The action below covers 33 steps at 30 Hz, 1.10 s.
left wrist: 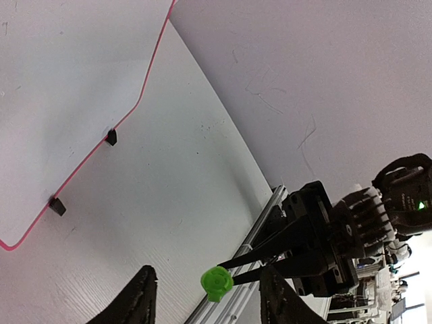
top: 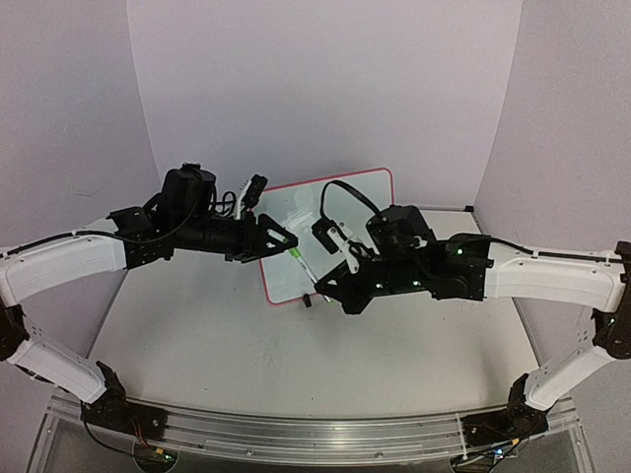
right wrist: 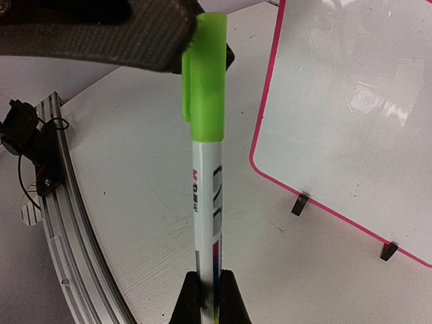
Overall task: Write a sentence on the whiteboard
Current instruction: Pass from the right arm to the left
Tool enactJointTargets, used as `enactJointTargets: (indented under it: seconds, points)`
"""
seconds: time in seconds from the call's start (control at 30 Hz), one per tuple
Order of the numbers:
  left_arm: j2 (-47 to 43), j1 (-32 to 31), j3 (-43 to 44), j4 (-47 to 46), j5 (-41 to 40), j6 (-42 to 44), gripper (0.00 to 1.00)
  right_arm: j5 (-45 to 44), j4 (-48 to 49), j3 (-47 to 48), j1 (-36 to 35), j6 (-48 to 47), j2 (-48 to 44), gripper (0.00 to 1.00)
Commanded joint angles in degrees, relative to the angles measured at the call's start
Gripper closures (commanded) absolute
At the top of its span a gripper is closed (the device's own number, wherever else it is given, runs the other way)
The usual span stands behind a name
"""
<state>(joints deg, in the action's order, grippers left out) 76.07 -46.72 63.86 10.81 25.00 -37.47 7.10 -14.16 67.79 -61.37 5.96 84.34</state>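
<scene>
The right gripper (right wrist: pixel 209 295) is closed tight on the lower barrel of a white marker pen (right wrist: pixel 206 202). The pen's long axis runs straight up the right wrist frame to a bright green plastic cap (right wrist: pixel 204 74), by which the tip is covered. In the left wrist view that cap is seen end-on at bottom centre, straddled by the left gripper (left wrist: pixel 209 290), its jaws half spread with a gap at each side. The small white board with the pink-red frame (right wrist: pixel 351 101) stands at upper right in the right wrist view, just beyond the pen. No writing can be made out on it.

Much of the whiteboard (top: pixel 301 209) seems hidden from above.
</scene>
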Motion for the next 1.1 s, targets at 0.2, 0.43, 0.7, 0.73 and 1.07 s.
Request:
enactJointTargets:
  seconds: [0.2,0.43,0.7,0.73,1.07]
  points:
    - [1.2,-0.1,1.6,-3.1,1.4,-0.1,0.75,-1.8,1.7,2.5,-0.9,-0.8,1.3,1.00]
    - [1.4,-0.1,1.7,-2.3,1.2,0.0,0.97,-3.1,1.8,2.3,-0.9,-0.2,1.7,1.00]
    - [0.3,-0.1,0.6,-3.5,-0.3,-1.0,1.00,-7.2,3.1,1.1,-0.9,2.8,0.1,0.68]
    - [-0.2,-0.1,0.2,-4.3,-0.9,-1.5,1.00,-8.0,4.1,0.5,-0.8,3.7,-0.6,0.55]
    - [-4.5,2.4,-5.2,-18.7,-3.2,-9.0,1.00,-6.8,22.8,-8.3,2.4,20.4,-6.8,0.12]
